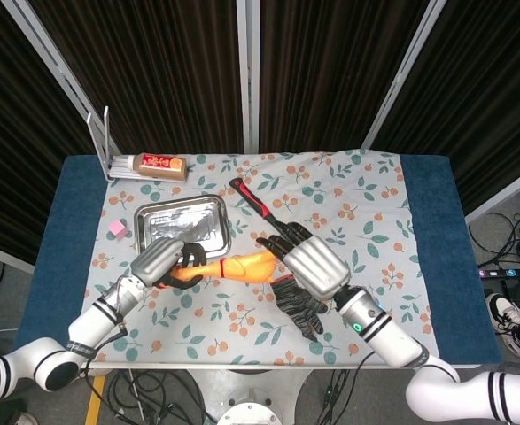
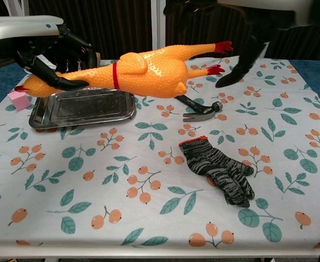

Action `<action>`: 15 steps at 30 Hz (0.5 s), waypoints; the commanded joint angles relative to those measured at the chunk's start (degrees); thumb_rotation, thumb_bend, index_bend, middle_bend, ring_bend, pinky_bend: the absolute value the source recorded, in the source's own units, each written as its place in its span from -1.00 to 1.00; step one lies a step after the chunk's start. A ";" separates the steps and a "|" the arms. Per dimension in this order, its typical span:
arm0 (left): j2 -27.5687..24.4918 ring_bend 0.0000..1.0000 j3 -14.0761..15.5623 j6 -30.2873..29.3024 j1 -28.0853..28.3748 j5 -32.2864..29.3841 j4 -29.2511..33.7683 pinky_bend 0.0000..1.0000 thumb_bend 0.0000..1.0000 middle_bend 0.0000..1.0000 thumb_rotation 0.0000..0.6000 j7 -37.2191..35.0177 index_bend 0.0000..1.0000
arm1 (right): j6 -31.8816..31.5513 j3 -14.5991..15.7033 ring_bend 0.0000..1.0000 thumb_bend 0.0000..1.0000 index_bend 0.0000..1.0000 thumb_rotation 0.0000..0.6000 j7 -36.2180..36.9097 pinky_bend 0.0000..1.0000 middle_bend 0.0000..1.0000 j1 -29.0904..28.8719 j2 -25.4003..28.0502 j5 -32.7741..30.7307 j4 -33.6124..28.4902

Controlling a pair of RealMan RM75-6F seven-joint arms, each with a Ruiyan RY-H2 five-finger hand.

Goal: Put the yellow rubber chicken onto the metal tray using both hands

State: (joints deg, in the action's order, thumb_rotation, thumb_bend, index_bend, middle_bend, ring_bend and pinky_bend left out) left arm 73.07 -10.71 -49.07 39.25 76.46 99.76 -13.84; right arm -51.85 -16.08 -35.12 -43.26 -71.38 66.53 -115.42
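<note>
The yellow rubber chicken [image 2: 149, 68] hangs in the air, lying level above the table. My left hand [image 1: 160, 260] grips its neck end, with dark fingers [image 2: 56, 57] wrapped around the neck just above the tray. My right hand [image 1: 311, 263] is at the leg end with fingers [image 2: 244, 57] spread beside the red feet, not visibly closed on them. In the head view this hand hides the legs. The metal tray [image 1: 182, 227] lies empty on the cloth behind and left of the chicken; its rim [image 2: 40, 117] shows under the chicken's head.
A red-and-black hammer [image 1: 264, 208] lies right of the tray, its handle under the chicken's body. A grey knit glove [image 2: 217, 166] lies in front of it. A pink cube [image 1: 116, 227] sits left of the tray. A bottle [image 1: 158, 166] and white rack [image 1: 107, 142] stand at the back left.
</note>
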 commanded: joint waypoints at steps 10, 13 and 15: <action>-1.11 0.31 -0.22 0.99 1.41 -3.11 1.96 0.48 0.19 0.50 1.00 2.24 0.42 | -2.23 0.82 -0.91 -1.00 -0.67 1.00 -9.40 -0.68 -0.49 -8.60 -6.05 -11.89 1.93; -1.53 0.31 -0.08 0.78 1.42 -3.22 2.26 0.48 0.19 0.50 1.00 2.45 0.42 | -3.14 1.21 -0.88 -0.97 -0.59 1.00 -10.09 -0.67 -0.42 -9.76 -6.39 -13.77 2.40; -1.69 0.31 -0.02 0.68 1.45 -3.27 2.36 0.48 0.19 0.50 1.00 2.56 0.42 | -3.59 1.35 -0.83 -0.90 -0.48 1.00 -10.24 -0.65 -0.33 -10.36 -6.70 -14.51 2.74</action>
State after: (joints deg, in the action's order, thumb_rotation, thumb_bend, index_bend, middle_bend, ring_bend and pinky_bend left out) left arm 71.38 -10.73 -48.39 40.70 73.19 102.11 -11.28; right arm -55.15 -14.88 -45.17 -53.35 -77.86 52.33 -112.92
